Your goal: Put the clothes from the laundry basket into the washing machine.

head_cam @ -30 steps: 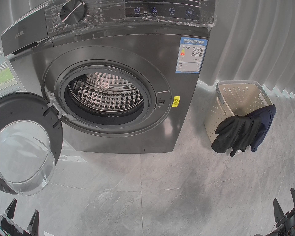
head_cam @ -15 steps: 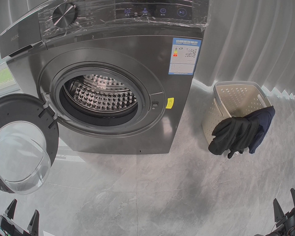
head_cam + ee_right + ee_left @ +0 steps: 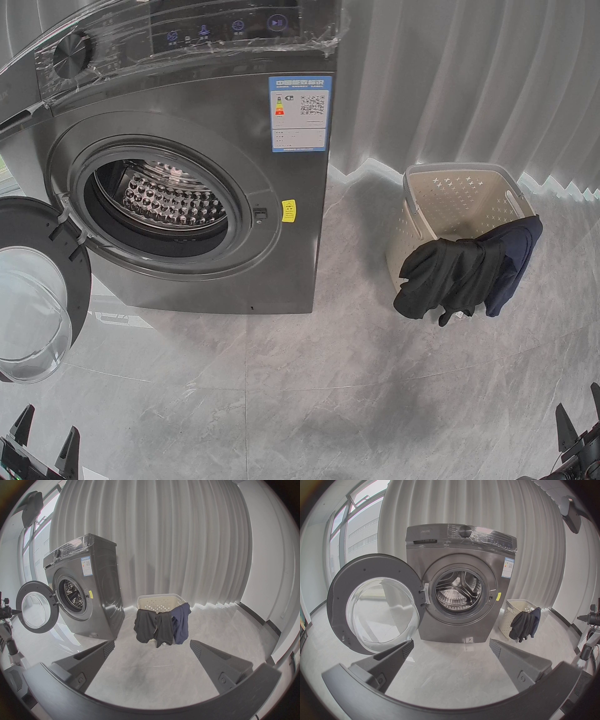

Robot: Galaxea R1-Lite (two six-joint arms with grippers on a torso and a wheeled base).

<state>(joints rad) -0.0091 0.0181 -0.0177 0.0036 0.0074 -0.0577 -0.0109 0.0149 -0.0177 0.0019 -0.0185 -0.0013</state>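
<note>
A grey front-loading washing machine [image 3: 187, 125] stands on the left, its round door [image 3: 34, 294] swung open to the left and the steel drum [image 3: 165, 200] bare. To its right sits a cream laundry basket [image 3: 459, 187] with a black garment [image 3: 447, 275] and a navy garment [image 3: 515, 256] draped over its near rim. My left gripper [image 3: 44, 437] sits low at the bottom left, open and holding nothing. My right gripper [image 3: 581, 415] sits at the bottom right, open too. The right wrist view faces the basket [image 3: 161, 602] and the clothes [image 3: 154, 627]; the left wrist view faces the machine [image 3: 459, 586].
Grey tiled floor [image 3: 312, 387] spreads between me and both the machine and the basket. White pleated curtains [image 3: 469, 75] hang behind the basket. The open door juts out over the floor at the left.
The whole head view has shifted, so the camera turned right: machine and basket sit farther left in the picture. Both grippers have moved along at the same height and stay open.
</note>
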